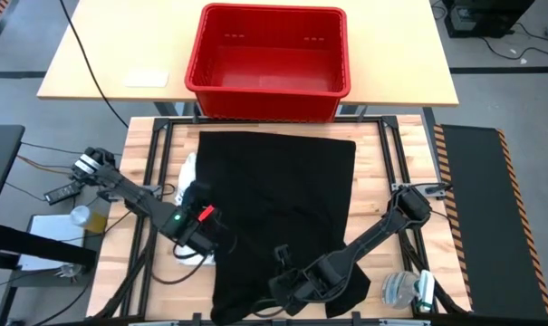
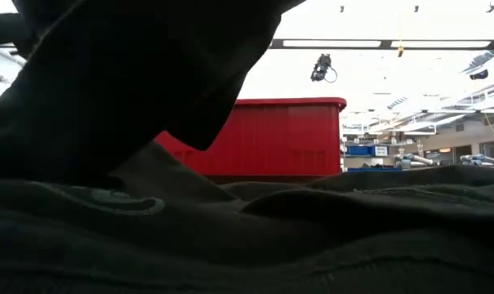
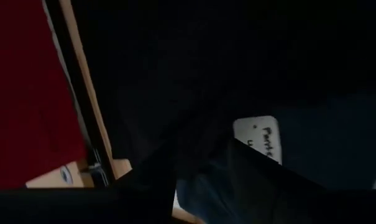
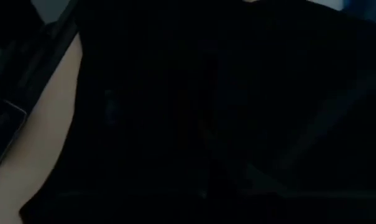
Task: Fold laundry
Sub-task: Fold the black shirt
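Wooden table (image 1: pixel 151 145) under a spread black garment (image 1: pixel 283 190), red crate (image 1: pixel 269 50) on the desk behind.
At the garment's left edge, beside a bit of white shirt (image 1: pixel 187 172), sits the left gripper (image 1: pixel 204 237); whether its jaws hold cloth I cannot tell. Farther right, at the garment's near edge, the right gripper (image 1: pixel 287 290) is closed, though a grip on the cloth isn't visible.
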